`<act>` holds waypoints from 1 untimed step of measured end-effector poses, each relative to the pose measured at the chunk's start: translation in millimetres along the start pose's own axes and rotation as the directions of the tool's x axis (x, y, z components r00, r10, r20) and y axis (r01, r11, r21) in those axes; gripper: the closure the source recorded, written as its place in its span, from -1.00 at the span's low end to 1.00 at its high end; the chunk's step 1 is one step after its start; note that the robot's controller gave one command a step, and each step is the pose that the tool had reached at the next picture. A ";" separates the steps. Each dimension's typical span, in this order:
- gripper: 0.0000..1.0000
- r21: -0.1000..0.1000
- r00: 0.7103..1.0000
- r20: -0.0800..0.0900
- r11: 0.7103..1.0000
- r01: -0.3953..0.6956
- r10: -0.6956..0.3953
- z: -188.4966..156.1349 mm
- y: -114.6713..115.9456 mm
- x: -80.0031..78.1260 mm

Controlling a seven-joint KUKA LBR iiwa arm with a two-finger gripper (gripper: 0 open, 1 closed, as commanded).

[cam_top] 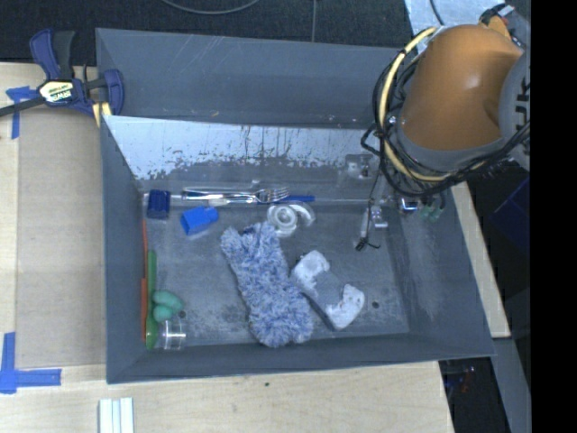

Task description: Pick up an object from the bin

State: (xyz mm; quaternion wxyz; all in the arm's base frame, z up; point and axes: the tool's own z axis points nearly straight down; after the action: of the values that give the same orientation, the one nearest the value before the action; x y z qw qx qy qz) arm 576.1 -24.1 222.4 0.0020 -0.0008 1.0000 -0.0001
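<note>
My gripper [374, 219] hangs over the right part of the bin floor, near the back wall, with bare floor under it. The nearest loose things lie to its left and below it. A clear ring-shaped piece [287, 216] sits left of it. A white crumpled piece [312, 269] lies lower left, and a second white piece [345, 305] sits nearer the front. A fluffy blue-grey cloth [266, 287] stretches across the middle of the bin.
A metal fork lies along the back wall. A blue block [159, 203] and a blue piece [200, 219] sit at back left. A red stick [144, 269], a green thing [164, 307] and a clear piece [171, 336] line the left wall.
</note>
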 end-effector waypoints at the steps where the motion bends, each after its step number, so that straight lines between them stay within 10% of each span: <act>1: -1.00 0.000 1.000 0.000 1.000 0.000 0.000 0.3 -0.2 0.4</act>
State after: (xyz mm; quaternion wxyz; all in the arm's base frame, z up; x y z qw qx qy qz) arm 575.7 -24.3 222.1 0.0021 -0.0007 1.0000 -0.0001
